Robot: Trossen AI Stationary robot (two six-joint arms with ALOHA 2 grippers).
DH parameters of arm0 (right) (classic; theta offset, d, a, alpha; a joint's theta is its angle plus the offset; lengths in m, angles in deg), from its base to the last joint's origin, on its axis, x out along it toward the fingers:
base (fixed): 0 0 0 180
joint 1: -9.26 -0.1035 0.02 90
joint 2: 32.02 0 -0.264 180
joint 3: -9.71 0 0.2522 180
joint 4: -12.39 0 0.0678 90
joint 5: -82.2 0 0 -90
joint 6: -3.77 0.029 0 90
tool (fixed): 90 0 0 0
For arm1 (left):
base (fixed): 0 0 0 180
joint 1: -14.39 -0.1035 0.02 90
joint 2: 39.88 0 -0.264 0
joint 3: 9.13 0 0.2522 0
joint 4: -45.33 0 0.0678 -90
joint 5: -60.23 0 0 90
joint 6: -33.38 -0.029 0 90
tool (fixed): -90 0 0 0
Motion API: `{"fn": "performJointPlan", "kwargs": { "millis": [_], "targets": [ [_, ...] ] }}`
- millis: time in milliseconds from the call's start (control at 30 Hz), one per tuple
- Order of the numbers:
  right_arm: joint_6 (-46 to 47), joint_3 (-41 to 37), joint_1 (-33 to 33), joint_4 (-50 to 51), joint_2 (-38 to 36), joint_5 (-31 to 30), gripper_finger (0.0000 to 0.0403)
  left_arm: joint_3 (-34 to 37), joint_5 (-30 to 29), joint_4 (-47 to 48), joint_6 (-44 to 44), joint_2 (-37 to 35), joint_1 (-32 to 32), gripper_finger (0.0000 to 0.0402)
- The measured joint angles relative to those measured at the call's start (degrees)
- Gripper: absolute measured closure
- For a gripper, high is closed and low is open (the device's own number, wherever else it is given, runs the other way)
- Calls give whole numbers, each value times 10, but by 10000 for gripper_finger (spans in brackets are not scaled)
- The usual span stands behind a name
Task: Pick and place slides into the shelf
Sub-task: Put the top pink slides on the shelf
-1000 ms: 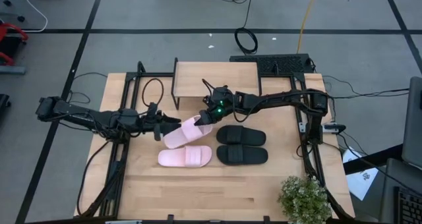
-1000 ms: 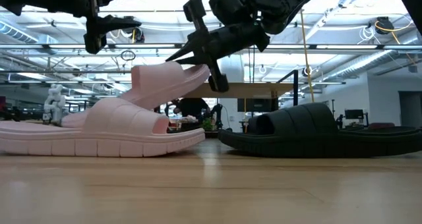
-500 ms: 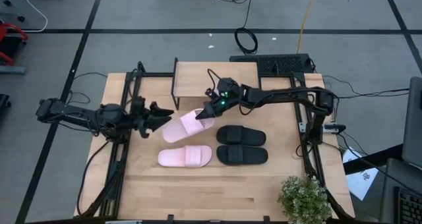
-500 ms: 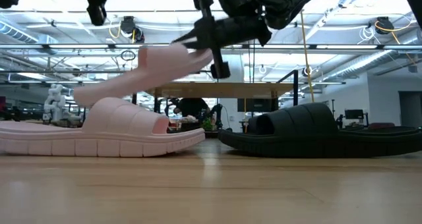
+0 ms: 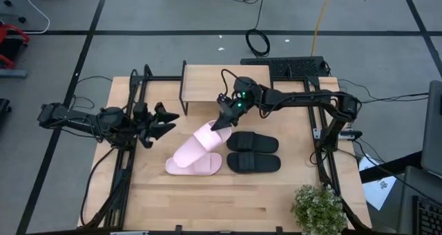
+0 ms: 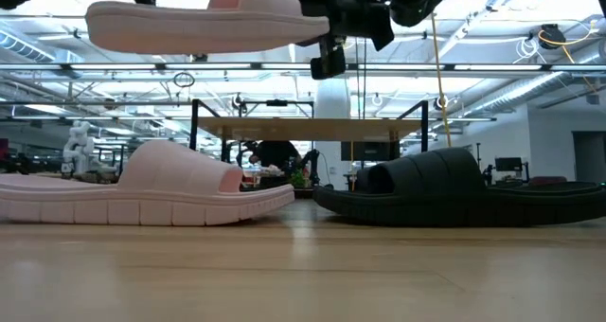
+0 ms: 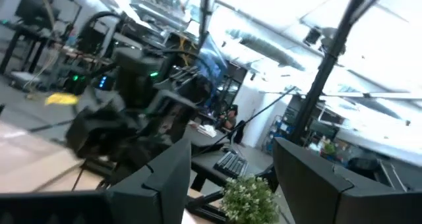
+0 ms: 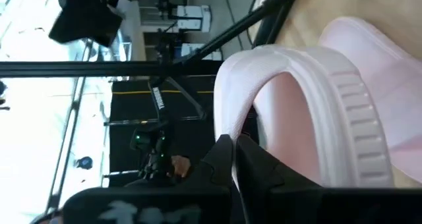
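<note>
Right hand (image 5: 222, 119) clamped on pink slide (image 5: 198, 144) – lifted clear for shelf (image 5: 226, 81); left hand (image 5: 157, 122) open, empty.

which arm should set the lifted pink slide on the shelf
Right. The right pincer is shut on the raised pink slide, close to the shelf. The left pincer is open, holds nothing and sits farther from the shelf.

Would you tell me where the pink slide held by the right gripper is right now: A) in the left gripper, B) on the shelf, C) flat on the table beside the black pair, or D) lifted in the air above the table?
D: the right gripper holds the pink slide clear above the table in the low view.
</note>
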Motion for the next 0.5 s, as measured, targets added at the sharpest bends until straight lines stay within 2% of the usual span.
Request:
{"fn": "performJointPlan", "kwargs": {
  "millis": [133, 333, 500],
  "targets": [
    [23, 0, 8, -42, -1, 0, 403, -71, 11, 67, -64, 49, 10, 192],
    [49, 0, 15, -75, -1, 6, 403, -242, -5, 369, -127, 127, 14, 192],
    [48, 0, 15, -75, -1, 27, 403, -370, -29, 541, -161, 166, 19, 192]
  ]
}}
